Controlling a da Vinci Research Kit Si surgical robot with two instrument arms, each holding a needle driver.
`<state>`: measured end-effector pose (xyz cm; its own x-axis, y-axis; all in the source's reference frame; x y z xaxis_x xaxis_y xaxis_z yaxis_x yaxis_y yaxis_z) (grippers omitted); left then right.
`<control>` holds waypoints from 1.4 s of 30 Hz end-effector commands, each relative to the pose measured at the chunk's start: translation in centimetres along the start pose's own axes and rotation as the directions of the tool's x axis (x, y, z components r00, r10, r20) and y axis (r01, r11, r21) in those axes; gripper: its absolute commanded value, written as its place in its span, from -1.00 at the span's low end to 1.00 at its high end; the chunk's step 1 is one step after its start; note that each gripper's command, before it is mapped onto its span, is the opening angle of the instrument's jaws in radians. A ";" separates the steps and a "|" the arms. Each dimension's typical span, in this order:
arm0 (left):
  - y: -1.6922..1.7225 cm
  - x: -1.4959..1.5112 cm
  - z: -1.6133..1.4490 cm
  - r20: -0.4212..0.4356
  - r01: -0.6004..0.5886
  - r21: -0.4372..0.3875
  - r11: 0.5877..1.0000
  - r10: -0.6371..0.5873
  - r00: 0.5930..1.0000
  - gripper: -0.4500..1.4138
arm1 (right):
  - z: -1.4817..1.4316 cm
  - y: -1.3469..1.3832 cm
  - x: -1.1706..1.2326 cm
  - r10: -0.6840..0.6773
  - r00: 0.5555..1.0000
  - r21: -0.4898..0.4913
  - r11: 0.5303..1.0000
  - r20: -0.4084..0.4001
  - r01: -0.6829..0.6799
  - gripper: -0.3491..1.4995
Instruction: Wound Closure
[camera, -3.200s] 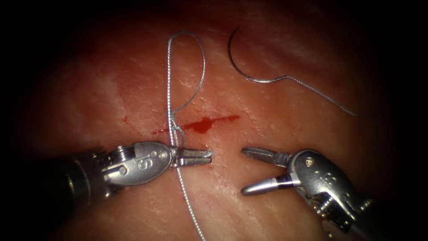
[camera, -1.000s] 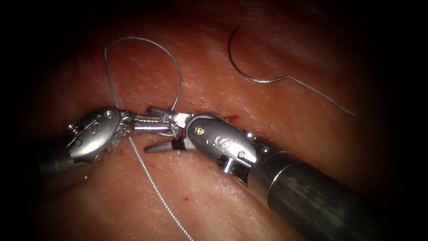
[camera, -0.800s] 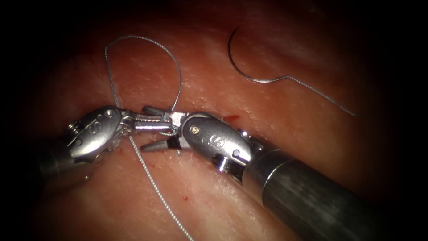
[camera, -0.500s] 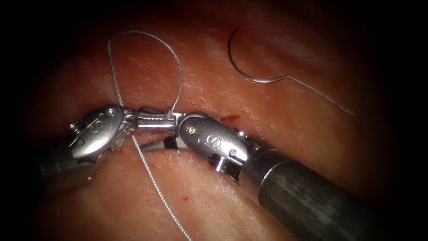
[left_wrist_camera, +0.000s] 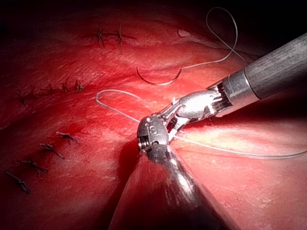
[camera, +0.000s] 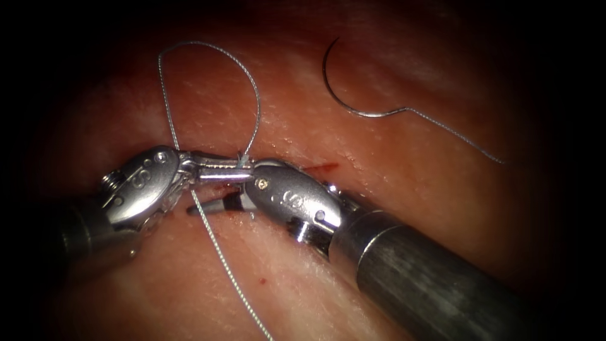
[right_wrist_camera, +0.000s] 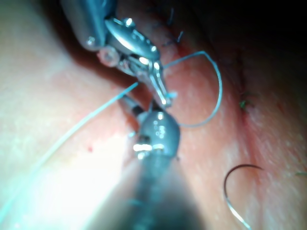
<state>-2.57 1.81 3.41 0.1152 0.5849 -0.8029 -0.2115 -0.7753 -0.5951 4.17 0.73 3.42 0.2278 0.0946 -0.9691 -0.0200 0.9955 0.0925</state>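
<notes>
Endoscope view: the left arm's silver wristed tool (camera: pixel 222 172) lies over the pale red tissue (camera: pixel 404 189) with its jaws closed on the thin grey braided thread (camera: pixel 233 284) at the short red cut (camera: pixel 319 168). From that grip the thread rises in a wide loop above the tools, and a long strand runs down and to the right across the tissue. The right arm's silver tool on its dark shaft (camera: pixel 218 189) meets the left one tip to tip; its jaws stand parted, the lower one lying free below the left jaws, the upper one hidden at the grip, holding nothing that can be seen. The thin curved steel needle (camera: pixel 344 95) rests flat on the tissue well apart from both tools, up and to the right of the cut, not in the tissue, its own thread trailing off right.

Left wrist view: the left tool (left_wrist_camera: pixel 163 130) touches the right tool (left_wrist_camera: pixel 181 109); the needle (left_wrist_camera: pixel 158 80) lies beyond them, and dark stitches (left_wrist_camera: pixel 110 36) mark the tissue.

Right wrist view: the left tool (right_wrist_camera: pixel 160 93) pinches the thread (right_wrist_camera: pixel 211 91); the needle (right_wrist_camera: pixel 237 179) lies free.
</notes>
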 end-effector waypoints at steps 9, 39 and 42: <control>-0.03 -0.05 0.04 -0.001 -0.001 -0.003 1.000 0.001 1.000 -1.00 | 0.03 0.01 -0.02 -0.006 1.000 0.044 0.999 0.003 0.006 -1.00; -0.10 0.52 -0.61 -0.179 0.048 -0.055 0.997 -0.058 0.982 -1.00 | -1.18 -0.11 0.18 0.034 0.999 -0.068 0.997 -0.013 -0.035 0.94; -0.11 0.60 -0.76 -0.185 0.054 -0.069 0.996 -0.066 0.980 -1.00 | -1.25 -0.10 0.17 0.035 0.999 -0.074 0.997 -0.015 -0.036 0.93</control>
<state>-1.63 2.04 2.88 0.3060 0.5816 -0.7537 -0.1378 -0.7563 -0.6396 2.94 0.60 2.91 0.2143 0.1335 -0.9676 -0.1018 0.9883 0.1138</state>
